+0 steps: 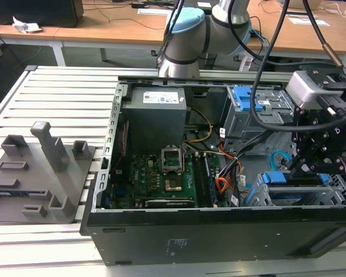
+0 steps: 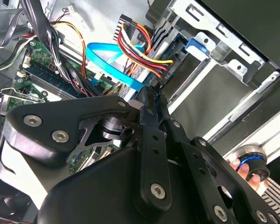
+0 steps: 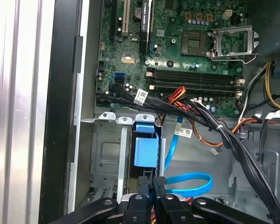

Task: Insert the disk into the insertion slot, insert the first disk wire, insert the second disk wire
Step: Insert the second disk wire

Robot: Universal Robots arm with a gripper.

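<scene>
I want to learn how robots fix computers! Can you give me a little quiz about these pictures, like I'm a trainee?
1. True or false: the disk sits inside the insertion slot.
2. What is the end effector shut on? A) a screwdriver B) the first disk wire C) a loose screw
3. Fill in the gap: the looped second disk wire is light ____.

Key: 1 true; 2 B; 3 blue.
</scene>
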